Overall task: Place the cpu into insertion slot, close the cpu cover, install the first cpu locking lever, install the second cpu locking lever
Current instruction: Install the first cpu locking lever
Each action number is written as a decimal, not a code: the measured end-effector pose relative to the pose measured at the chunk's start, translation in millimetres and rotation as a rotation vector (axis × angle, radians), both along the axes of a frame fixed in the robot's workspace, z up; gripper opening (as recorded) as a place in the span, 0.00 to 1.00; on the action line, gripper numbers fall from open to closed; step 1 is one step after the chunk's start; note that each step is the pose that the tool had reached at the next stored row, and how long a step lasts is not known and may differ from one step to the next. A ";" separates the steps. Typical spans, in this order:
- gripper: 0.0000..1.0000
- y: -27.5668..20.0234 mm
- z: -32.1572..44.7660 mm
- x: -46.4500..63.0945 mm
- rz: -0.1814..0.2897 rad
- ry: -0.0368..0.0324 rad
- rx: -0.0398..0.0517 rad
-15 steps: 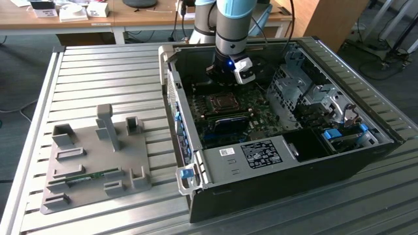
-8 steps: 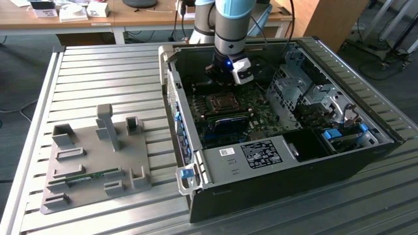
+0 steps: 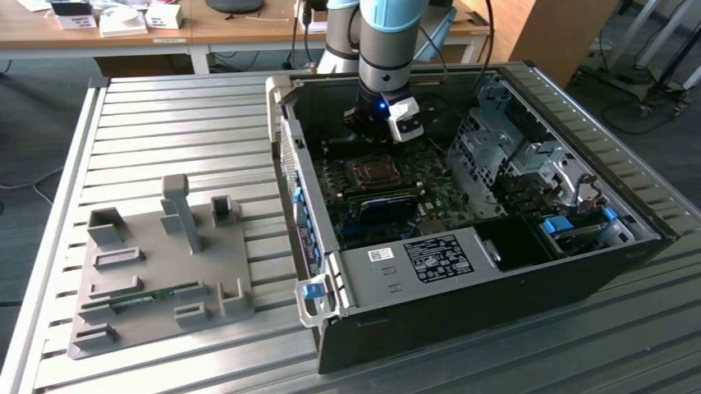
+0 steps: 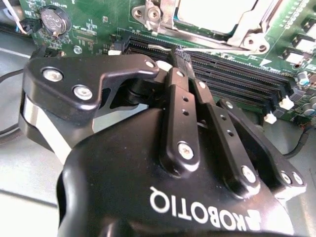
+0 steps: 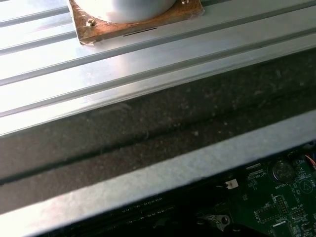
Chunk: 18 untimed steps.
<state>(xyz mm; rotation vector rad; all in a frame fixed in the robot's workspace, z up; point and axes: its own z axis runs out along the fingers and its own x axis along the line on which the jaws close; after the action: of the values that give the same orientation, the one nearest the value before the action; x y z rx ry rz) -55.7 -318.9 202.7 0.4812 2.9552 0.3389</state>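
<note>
The single arm reached down into the open computer case [image 3: 482, 213], which lay on its side on the ribbed metal desk [image 3: 186, 131]. In the exterior view the claw [image 3: 378, 135] hung inside the case near its far wall, just above the green circuit board [image 3: 383, 205] and beyond the insertion slot [image 3: 376, 171]. The case walls rose on all four sides of the board, and a drive cage stood toward the exterior view's right, so the open room lay mostly straight above the board.

In the second wrist view the claw [image 4: 180, 53] had its two black fingers [image 4: 178, 106] drawn together with nothing clamped between them, their tips just over the long black memory slots [image 4: 237, 79]. Four such slots ran side by side there. Just past them sat the socket, where the cpu [image 4: 217, 12] lay with its pale face showing through the cut-out of the cpu cover [image 4: 249, 24], whose silver frame lay around it. One coin cell [image 4: 53, 20] sat on the board off to the side.

On the desk toward the exterior view's left lay one grey fixture plate [image 3: 153, 271] with upright blocks, well apart from the case.
</note>
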 end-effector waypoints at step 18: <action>0.11 -0.8 -6.6 -3.2 0.000 -0.0412 -0.0185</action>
<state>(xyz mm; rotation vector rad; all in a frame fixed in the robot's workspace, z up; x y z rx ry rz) -58.9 -319.7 196.1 0.4662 2.9158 0.3173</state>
